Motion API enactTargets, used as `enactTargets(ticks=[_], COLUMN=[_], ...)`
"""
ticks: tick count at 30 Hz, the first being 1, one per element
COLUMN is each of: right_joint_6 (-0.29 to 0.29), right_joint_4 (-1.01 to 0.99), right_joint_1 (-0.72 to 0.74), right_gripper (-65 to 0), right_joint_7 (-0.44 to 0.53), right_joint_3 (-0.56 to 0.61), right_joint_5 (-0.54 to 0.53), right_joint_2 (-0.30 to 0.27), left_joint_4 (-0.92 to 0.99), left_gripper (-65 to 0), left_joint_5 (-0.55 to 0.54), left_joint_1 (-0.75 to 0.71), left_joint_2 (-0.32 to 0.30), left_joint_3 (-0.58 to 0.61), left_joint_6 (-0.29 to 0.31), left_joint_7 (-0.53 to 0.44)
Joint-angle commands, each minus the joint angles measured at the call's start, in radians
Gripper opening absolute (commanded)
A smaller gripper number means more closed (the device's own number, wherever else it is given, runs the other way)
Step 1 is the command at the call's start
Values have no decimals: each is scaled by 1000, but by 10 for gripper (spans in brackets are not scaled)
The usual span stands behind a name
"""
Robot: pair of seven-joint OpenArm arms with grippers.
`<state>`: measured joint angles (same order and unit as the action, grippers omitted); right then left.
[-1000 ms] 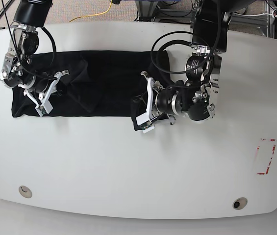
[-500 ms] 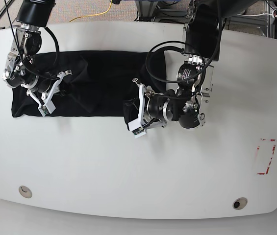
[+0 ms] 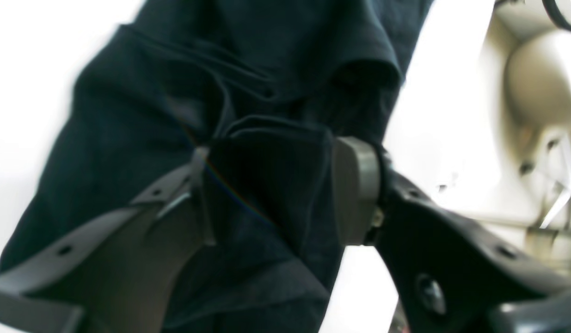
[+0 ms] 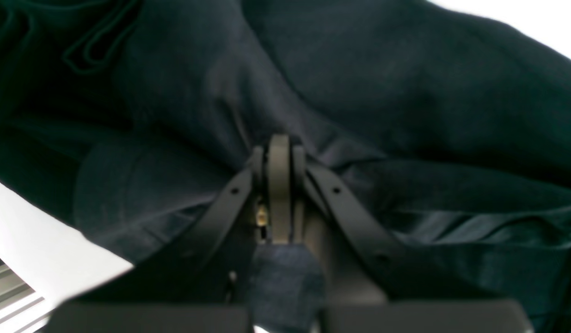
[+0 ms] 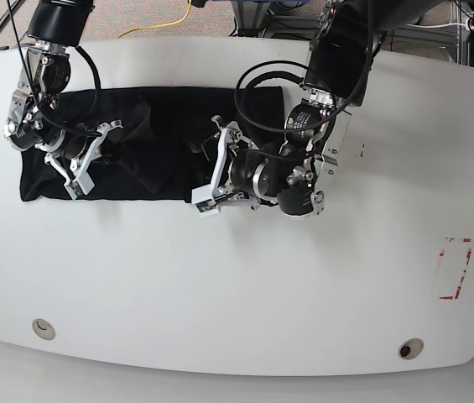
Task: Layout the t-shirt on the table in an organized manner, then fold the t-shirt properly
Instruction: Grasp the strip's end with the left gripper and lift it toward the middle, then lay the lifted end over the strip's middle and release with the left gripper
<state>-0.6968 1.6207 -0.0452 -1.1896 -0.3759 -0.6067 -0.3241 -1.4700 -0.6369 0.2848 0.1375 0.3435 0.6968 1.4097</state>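
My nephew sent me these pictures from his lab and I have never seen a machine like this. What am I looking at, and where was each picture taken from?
This is a robot with two arms working at a large white table. The wide picture looks down from above. The other two come from small cameras mounted on each wrist, looking out past the fingers.

A plain black soft fabric t-shirt lies spread across the far side of the table. In the overhead view the robot's own left gripper is the one on the right, and it has a fold of the shirt between its fingers. The right gripper, on the left of that view, is pinched shut on the cloth at the shirt's other end.

A red tape rectangle outline marks the table's right side.
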Motion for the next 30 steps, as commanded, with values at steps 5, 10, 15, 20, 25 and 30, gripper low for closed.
enactTargets(ticks=[5, 10, 15, 20, 25, 30], right_joint_6=[-1, -1, -1, -1, -1, -1], right_joint_4=[19, 19, 19, 19, 19, 19], right_joint_1=[17, 17, 17, 17, 17, 29], right_gripper=[-650, -650, -650, -650, -650, -650], right_joint_7=[15, 15, 15, 15, 15, 15], right_joint_3=[-7, -7, -8, -10, -7, -4], right_joint_5=[-17, -17, -17, -17, -17, -17], right_joint_2=[-17, -17, -19, -17, -16, -16], left_joint_4=[-145, -166, -146, -105, -61, -10], left_gripper=[-312, -317, -317, -318, -318, -319], left_joint_5=[-79, -97, -96, -74, 4, 18], left_joint_1=[49, 80, 80, 77, 74, 64], left_joint_2=[6, -75, -154, -206, -215, -201], left_joint_3=[18, -40, -139, -185, -191, -185], left_joint_6=[1, 1, 1, 1, 1, 1], left_joint_7=[-13, -13, -23, -65, -116, -120])
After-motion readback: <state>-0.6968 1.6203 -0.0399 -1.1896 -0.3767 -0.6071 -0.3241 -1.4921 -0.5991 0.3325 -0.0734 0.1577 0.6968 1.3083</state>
